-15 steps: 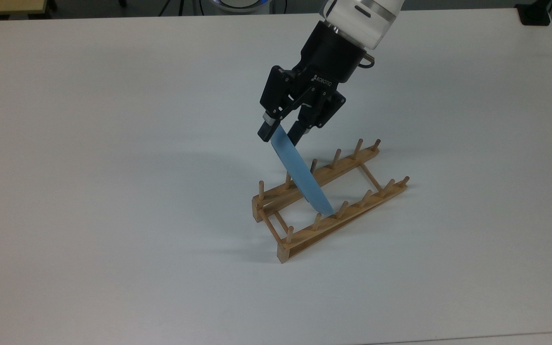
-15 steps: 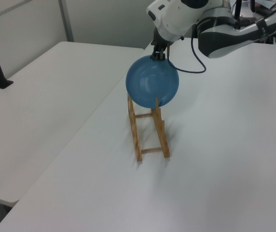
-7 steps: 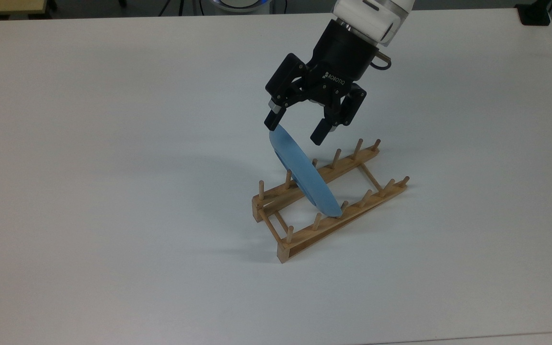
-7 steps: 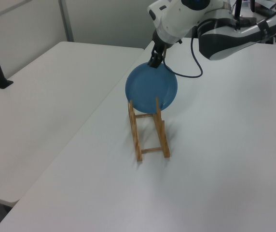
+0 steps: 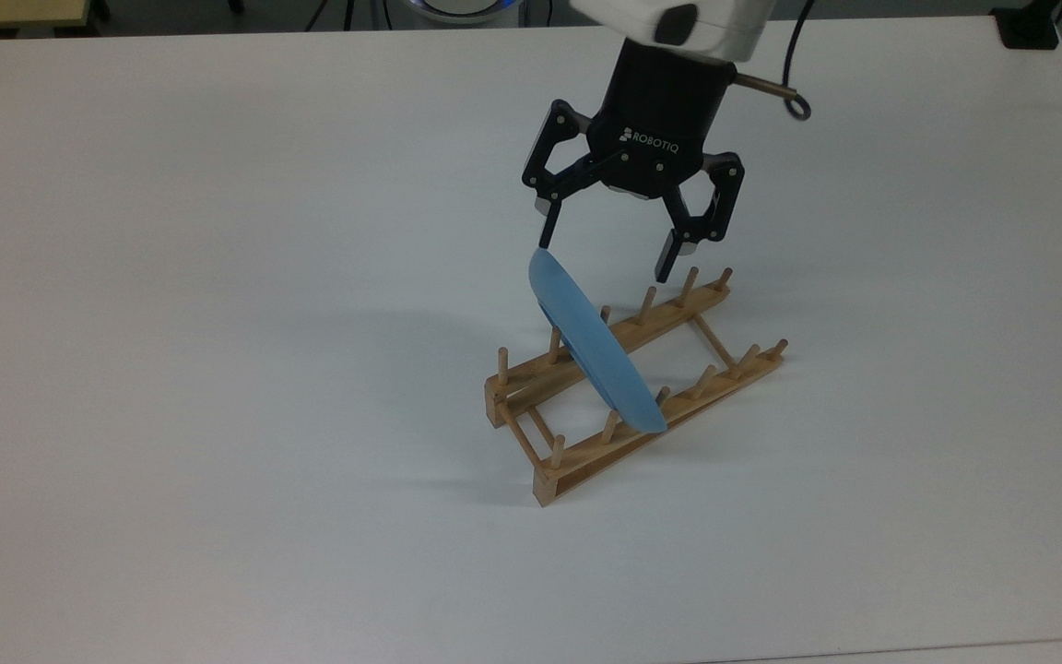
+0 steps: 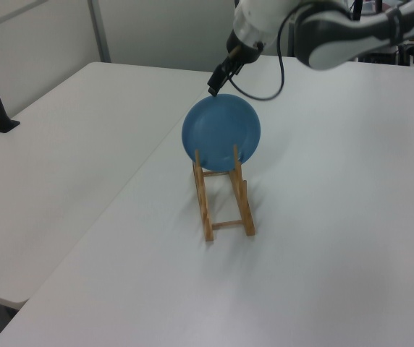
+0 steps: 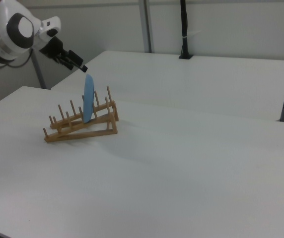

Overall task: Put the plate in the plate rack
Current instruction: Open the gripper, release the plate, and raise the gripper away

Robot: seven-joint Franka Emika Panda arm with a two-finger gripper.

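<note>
**Plate seated, gripper let go**

The white table (image 5: 218, 323) lay broad and bare on every side of the jaws, giving free room to withdraw. Below the jaws, the plate rack (image 5: 632, 387) held the plate (image 5: 595, 355) on edge between its pegs, leaning. The gripper (image 5: 607, 249) hung just above the plate's top rim, jaws spread wide and gripping nothing. The placing step looked finished; the next move called for a straight lift clear without nudging the rim.
</note>
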